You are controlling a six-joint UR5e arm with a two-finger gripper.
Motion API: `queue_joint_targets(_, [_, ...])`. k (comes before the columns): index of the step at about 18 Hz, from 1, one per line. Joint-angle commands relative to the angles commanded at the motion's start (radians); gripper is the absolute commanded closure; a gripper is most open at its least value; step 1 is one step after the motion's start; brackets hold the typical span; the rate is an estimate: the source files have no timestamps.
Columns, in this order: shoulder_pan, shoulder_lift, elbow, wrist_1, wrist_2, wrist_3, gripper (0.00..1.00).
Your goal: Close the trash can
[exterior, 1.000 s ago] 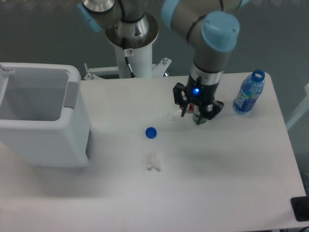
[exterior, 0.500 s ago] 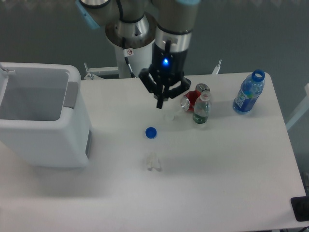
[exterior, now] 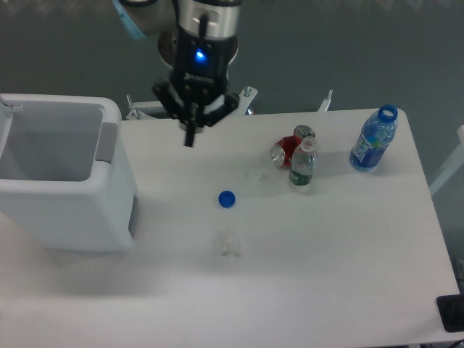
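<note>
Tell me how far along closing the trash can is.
Nothing is done yet: the trash can is open, its inside showing. The gripper hangs over the table right of the can, holding nothing. Left: reach the lid and swing it shut.

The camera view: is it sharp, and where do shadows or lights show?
Fixed camera view: slightly soft overall; the trash can casts a faint shadow on the table in front of it; a blue light glows above the end effector; no strong glare.
</note>
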Motion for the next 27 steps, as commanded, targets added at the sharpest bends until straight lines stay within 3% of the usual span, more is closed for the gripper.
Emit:
queue_joint_targets(4, [-0.104, 0.000, 0.037, 0.032, 0.000, -0.068, 1.00])
queue_joint_targets(10, [-0.201, -0.003, 0.048, 0.100, -0.002, -0.077, 1.00])
queue_joint_targets(16, [-0.282, -0.011, 0.118, 0.103, -0.020, -0.077, 1.00])
queue_joint_targets(27, [-0.436, -0.012, 0.155, 0.104, -0.017, -0.052, 1.00])
